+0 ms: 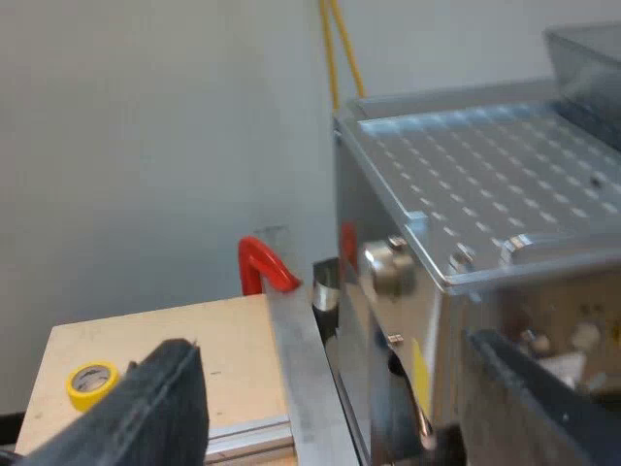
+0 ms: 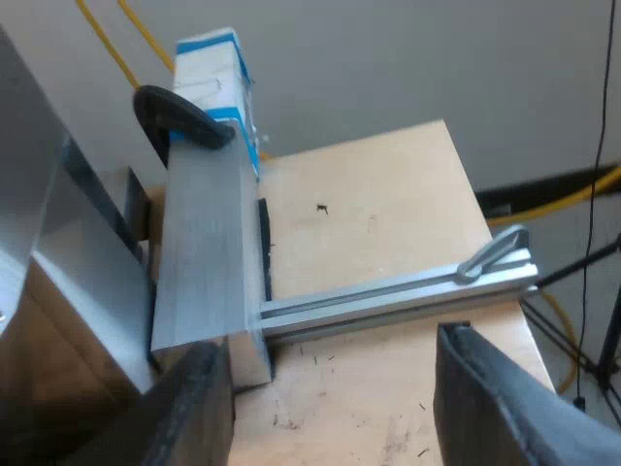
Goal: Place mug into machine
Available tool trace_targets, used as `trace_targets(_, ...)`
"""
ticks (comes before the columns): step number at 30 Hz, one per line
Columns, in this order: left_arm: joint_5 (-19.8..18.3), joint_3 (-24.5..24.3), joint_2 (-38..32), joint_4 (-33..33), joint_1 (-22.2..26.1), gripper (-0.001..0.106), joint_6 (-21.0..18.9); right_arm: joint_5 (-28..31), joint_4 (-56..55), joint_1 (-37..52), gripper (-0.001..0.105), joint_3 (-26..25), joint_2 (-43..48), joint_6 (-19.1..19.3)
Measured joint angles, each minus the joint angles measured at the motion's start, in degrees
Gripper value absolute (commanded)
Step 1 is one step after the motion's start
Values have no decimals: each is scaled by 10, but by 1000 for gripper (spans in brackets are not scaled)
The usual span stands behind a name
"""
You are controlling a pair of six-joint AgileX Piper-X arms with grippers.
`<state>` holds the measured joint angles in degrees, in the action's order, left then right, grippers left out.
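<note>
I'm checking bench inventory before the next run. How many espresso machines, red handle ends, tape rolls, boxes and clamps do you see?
Espresso machine: 1
Red handle end: 1
Yellow tape roll: 1
Blue-and-white box: 1
Black clamp: 1
Total: 5

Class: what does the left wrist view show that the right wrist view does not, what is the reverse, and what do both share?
Left wrist view: the espresso machine with its bean hopper, a red curved piece, a yellow tape roll. Right wrist view: a blue-and-white box, a black clamp. Both: a wooden table, an aluminium rail, and an open, empty gripper, the left gripper and right gripper.
</note>
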<state>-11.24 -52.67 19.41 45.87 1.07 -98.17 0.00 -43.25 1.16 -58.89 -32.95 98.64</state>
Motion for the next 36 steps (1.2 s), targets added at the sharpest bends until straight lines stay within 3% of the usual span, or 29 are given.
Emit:
trace_targets(4,21,-1,-37,38,-13,59,11,0,-26,-26,49,0,47,27)
trace_targets(10,72,-1,-114,88,-13,59,13,35,-73,-42,49,3,131,36)
trace_targets(17,84,-4,-200,140,-13,59,13,42,-106,-42,49,45,246,38)
trace_targets(23,84,-4,-203,206,-13,59,22,42,-130,-42,49,79,328,38)
trace_targets(31,112,-8,-203,302,-12,59,55,38,-158,-42,49,103,334,38)
trace_targets(36,132,-8,-203,286,-12,59,53,24,-139,-42,49,128,334,38)
